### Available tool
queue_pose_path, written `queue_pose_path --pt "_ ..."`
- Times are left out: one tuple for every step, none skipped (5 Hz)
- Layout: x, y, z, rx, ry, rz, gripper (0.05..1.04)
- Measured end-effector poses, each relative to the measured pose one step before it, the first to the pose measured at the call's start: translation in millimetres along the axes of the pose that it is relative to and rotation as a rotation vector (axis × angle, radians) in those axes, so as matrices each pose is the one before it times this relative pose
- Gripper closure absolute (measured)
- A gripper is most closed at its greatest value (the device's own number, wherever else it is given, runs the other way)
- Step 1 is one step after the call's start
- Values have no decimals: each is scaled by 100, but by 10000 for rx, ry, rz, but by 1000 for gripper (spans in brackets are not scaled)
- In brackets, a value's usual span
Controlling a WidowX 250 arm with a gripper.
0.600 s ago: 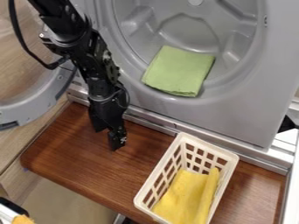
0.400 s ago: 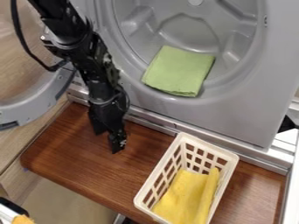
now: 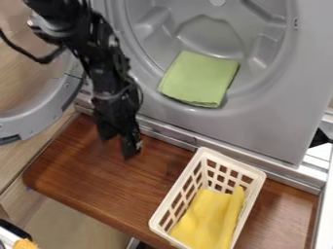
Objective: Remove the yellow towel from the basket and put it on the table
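From the fixed camera, my black two-finger gripper point(image 3: 119, 145) hangs over the wooden tabletop point(image 3: 84, 180), fingers apart; the yellow towel point(image 3: 203, 216) lies inside the cream plastic basket point(image 3: 235, 162), away from a folded green cloth point(image 3: 198, 80).

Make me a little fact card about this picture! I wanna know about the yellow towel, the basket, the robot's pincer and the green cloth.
yellow towel: in the basket, not on the table yet
basket: off-white, holes in its sides, on the table
table: brown wood
pincer: black, open, over the table, away from the basket
green cloth: folded, in the gray machine's round hollow
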State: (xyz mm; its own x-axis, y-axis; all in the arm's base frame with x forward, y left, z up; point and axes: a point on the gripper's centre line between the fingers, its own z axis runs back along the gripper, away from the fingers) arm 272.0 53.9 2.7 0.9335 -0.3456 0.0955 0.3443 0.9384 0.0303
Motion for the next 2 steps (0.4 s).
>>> queue_pose_path --pt "728 -1240 2270 161 -298 777 84" --pt "1047 -3396 1657 -327 -891 763 84"
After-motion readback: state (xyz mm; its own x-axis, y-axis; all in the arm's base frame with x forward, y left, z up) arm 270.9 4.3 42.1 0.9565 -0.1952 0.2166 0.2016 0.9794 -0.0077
